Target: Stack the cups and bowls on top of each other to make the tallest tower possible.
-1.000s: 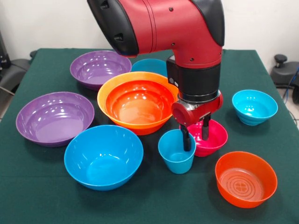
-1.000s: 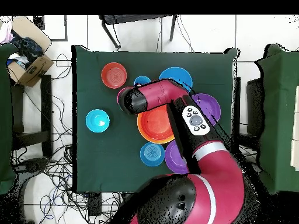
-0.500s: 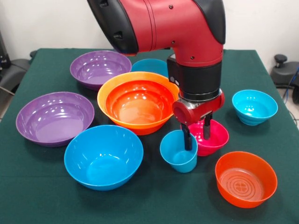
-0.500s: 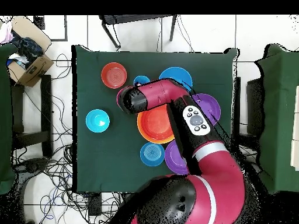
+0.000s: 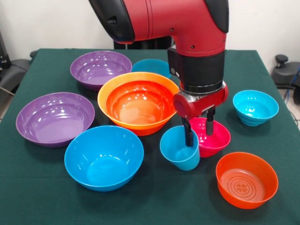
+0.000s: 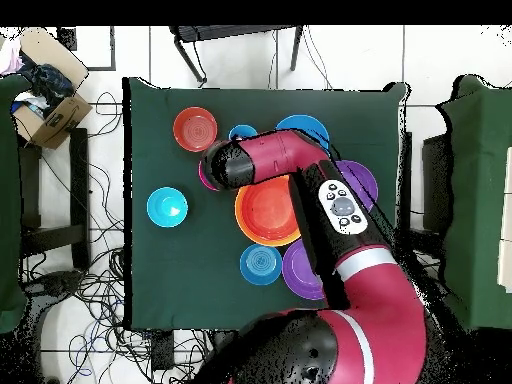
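My gripper (image 5: 198, 131) is open at the light blue cup (image 5: 179, 149). One finger is inside the cup and the other is outside its far wall, over the magenta bowl (image 5: 216, 138). The cup stands tilted on the cloth. To its left stands the large orange bowl (image 5: 106, 92) with a red-orange bowl (image 5: 139, 107) nested in it. A big blue bowl (image 5: 104, 156) sits at the front. In the overhead view the arm hides the gripper, and only part of the cup (image 6: 243, 132) shows.
Two purple bowls (image 5: 55, 117) (image 5: 101, 68) sit on the left, and a blue bowl (image 5: 151, 66) behind the orange one. A small cyan bowl (image 5: 255, 107) and a red-orange bowl (image 5: 246, 178) are at the right. A cardboard box (image 6: 47, 100) stands off the table.
The gripper has risen a little. The cup now tilts on the cloth.
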